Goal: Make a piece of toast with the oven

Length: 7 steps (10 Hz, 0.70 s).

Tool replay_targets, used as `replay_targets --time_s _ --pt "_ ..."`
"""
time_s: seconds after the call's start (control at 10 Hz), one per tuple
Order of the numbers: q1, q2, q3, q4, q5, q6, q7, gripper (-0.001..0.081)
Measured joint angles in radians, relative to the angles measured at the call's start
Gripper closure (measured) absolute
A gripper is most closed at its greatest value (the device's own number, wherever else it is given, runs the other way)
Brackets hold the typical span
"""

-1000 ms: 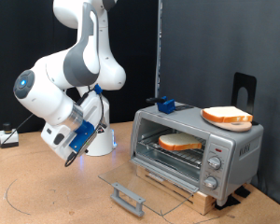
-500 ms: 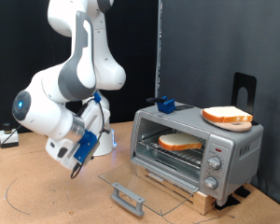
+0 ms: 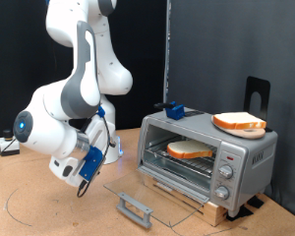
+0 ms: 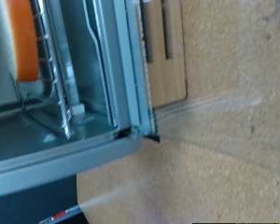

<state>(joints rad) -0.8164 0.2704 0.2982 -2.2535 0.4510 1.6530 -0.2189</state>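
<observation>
The piece of toast lies on the wire rack inside the oven, glass door folded down open. The gripper hangs at the oven's nine o'clock, above the table; finger state cannot be determined

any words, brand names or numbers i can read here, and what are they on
None can be read.
Oven knob panel: marks around the two knobs are too small and blurred to read.
Gripper: blue part, no lettering can be made out.
Wrist view: a blurred red patch at the frame's edge, not readable.
</observation>
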Motion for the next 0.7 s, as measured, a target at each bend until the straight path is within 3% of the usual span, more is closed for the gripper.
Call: replay_targets --time_s 0.3,0.7 --pt "0.0 0.066 0.0 -0.001 0.035 0.081 -0.054 -0.0001" --pt "0.0 0.121 -0.011 0.0 -0.009 0.123 -0.084 -0.0001"
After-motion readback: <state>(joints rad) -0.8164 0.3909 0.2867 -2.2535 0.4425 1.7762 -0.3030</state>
